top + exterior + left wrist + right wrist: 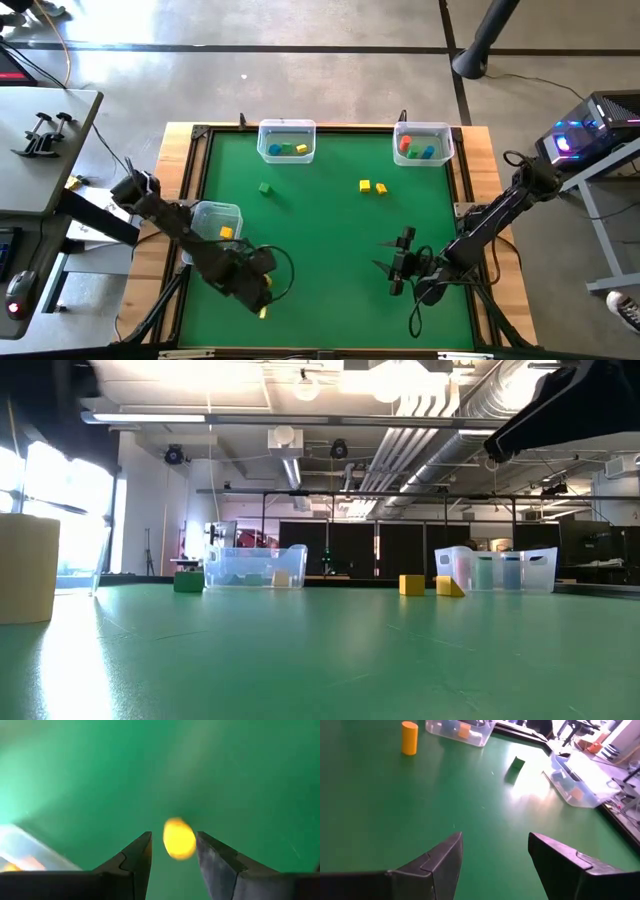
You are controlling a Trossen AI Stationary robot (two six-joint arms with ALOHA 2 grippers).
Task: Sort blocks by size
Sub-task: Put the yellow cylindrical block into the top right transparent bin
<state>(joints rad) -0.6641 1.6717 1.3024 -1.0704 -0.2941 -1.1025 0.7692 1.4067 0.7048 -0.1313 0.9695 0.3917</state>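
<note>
A yellow cylinder [263, 312] stands upright on the green table near its front left; it also shows in the low view [25, 568] and the right wrist view [409, 738]. My left gripper [262, 298] is open above it, and in the left wrist view the cylinder [179, 838] shows blurred between the two fingers [137, 855]. A green cube [265, 187] and two yellow blocks [365, 185] [381, 188] lie loose on the far half of the table. My right gripper [392, 265] is open and empty over the near right.
Three clear bins stand on the table. The far-left bin [287, 140] holds blue, green and yellow blocks. The far-right bin [423, 142] holds red, blue and green blocks. The left bin [215, 220] holds one yellow block. A wooden frame [470, 180] edges the green surface.
</note>
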